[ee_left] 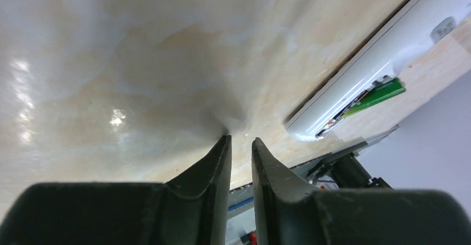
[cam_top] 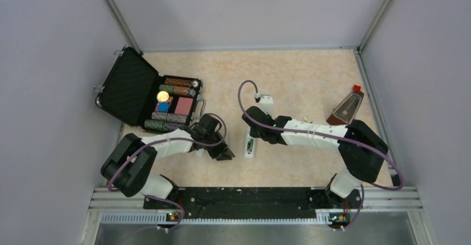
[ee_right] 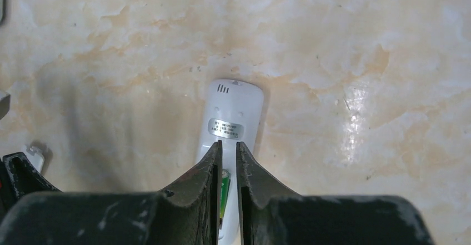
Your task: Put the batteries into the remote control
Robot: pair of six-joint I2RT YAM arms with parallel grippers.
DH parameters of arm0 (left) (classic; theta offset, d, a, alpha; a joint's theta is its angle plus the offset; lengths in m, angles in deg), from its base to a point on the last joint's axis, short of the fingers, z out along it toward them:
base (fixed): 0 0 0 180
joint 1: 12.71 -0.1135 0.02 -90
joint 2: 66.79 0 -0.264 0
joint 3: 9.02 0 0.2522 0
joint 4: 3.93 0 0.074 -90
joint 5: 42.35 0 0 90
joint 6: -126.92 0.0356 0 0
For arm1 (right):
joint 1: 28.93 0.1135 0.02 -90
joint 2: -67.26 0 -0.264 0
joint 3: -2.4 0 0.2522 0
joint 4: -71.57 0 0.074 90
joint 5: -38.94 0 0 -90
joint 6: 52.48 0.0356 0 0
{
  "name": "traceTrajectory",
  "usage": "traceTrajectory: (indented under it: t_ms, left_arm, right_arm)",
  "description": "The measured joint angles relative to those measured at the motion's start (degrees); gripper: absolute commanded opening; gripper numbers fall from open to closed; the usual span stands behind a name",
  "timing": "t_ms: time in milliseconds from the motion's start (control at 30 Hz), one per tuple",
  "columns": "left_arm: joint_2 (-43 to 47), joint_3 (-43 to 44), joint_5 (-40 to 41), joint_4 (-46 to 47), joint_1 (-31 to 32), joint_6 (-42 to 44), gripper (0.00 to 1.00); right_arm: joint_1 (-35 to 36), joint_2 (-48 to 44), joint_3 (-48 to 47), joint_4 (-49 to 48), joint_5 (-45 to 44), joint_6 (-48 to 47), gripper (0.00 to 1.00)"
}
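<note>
Left claw (ee_left: 240, 143) is low over the table (cam_top: 300, 78) at the near side, left of the remote control (cam_top: 250, 146). Its fingers (ee_left: 214, 164) are almost together with only a thin slit, and nothing shows between them. The tips are at or just off the table top; cannot tell if they touch. A small white piece (ee_right: 35, 156) lies on the table just beside this claw.

The remote control lies flat near the table's middle, a bit toward the near edge. Its plain back is up, a grey label (ee_right: 226, 127) shows, and the battery bay is open. The long axis runs near-to-far. From the left wrist view its open end is up right of the claw, apart from it.

A green battery (ee_right: 224, 188) sits in the open bay and also shows as a green spot in the top view. No other battery can be made out.

Right claw (ee_right: 228, 146) comes in from the right side and sits right over the remote control's bay. It is narrow, its fingers (ee_right: 252, 170) nearly closed, with the green battery seen through the slit. Cannot tell if the tips pinch it or only rest over it.

Farther back on the left, an open black case (cam_top: 129, 86) holds coloured chip rolls (cam_top: 176, 82). At the far right stands a brown pyramid-shaped thing with a red top (cam_top: 345, 110), well apart from the remote control.
</note>
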Motion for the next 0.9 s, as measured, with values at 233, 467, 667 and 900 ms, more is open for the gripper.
traceTrajectory:
  t_ms: [233,467,667,900]
  left_arm:
    - [-0.7,-2.1,-4.8,2.6,4.8,-9.0,0.19]
    - [-4.2,-1.5,-6.0,5.1,11.1,-20.0,0.18]
    - [-4.9,-1.3,-4.7,6.0,12.9,-27.7,0.18]
    - [-5.2,-0.9,-2.0,7.3,12.9,-33.0,0.18]
  right_arm:
    - [-0.9,3.1,-0.1,-3.6,5.5,-9.6,0.11]
    - [-1.0,4.3,-0.1,-3.9,8.6,-14.0,0.08]
    - [-1.0,4.3,0.8,-4.9,10.4,-14.8,0.07]
    - [-1.3,3.8,2.4,-6.3,11.6,-14.8,0.07]
